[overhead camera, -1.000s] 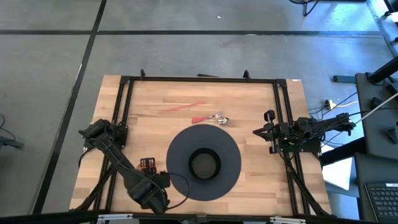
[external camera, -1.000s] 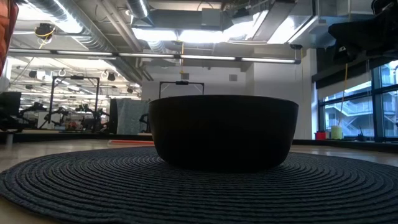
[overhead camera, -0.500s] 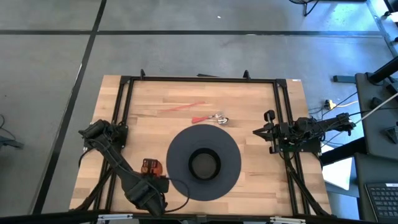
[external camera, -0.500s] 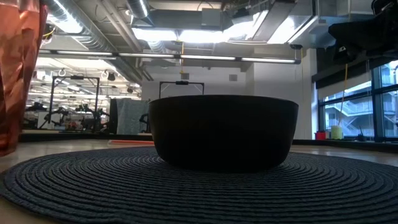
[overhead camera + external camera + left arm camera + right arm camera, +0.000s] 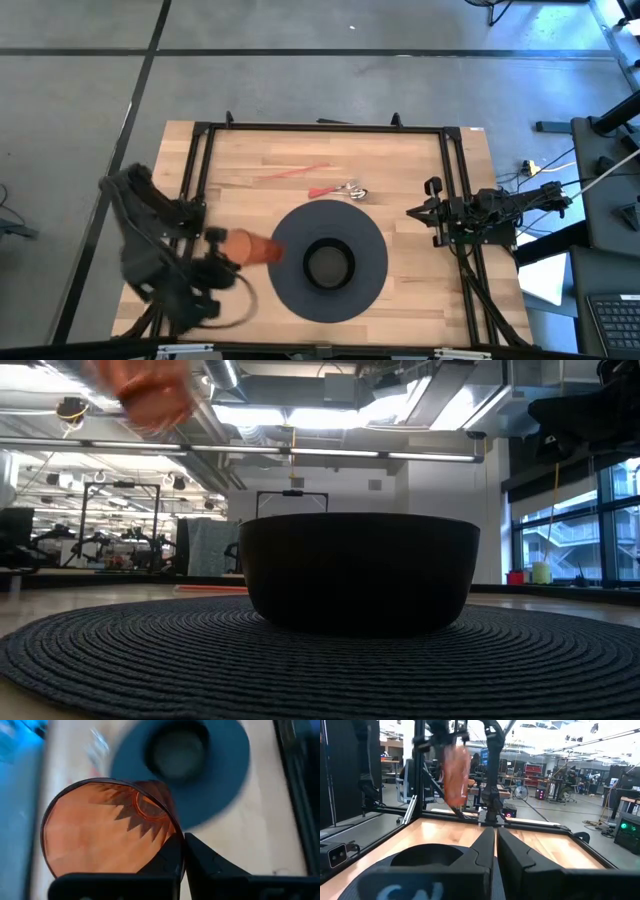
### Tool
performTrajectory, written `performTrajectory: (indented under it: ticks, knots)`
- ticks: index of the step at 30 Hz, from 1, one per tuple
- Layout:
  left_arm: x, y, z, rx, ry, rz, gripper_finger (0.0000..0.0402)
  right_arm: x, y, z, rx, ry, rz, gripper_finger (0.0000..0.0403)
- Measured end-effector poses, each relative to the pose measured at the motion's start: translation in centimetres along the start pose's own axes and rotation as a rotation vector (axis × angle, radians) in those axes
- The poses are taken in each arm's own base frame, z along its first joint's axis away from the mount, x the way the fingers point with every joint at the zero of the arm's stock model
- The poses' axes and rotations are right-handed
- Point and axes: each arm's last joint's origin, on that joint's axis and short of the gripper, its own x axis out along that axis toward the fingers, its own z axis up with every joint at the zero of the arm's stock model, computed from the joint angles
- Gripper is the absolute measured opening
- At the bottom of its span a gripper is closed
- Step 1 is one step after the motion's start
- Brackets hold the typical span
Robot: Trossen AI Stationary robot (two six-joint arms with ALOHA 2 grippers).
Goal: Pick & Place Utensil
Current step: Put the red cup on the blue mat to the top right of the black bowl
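The translucent orange plastic cup (image 5: 251, 247) hangs lifted off the table, lying sideways, its rim wall pinched in the clenched left gripper (image 5: 217, 245) — just beside the round dark woven mat (image 5: 367, 283). The right gripper (image 5: 418, 212) rests closed, empty, at the table's right edge.

round dark woven mat (image 5: 372, 283) lies in the middle of the light wooden table (image 5: 240, 175) | dark round bowl (image 5: 328, 265) sits on the mat's centre | grey floor (image 5: 80, 120) all around the table
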Motion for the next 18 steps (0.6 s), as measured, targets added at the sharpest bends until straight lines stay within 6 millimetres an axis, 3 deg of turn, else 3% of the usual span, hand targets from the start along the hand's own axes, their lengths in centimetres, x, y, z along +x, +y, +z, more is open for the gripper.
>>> performTrajectory:
  ticks: [5, 11, 18]
  knots:
    - [-2.3, 4.1, -3.4, -0.105, -0.203, 0.067, 0.0004, 0.0, 0.0, -0.1, -0.003, 0.010, 0.002, 0.0021]
    - [-1.1, 8.0, -6.8, -0.409, -0.323, 0.143, 0.0004, 0.0, 0.0, -0.1, -0.007, 0.010, -0.001, 0.0021]
    - [0.7, 9.3, -8.3, -0.517, -0.309, 0.201, 0.0004, 0.0, 0.0, -0.1, -0.007, 0.010, -0.001, 0.0021]
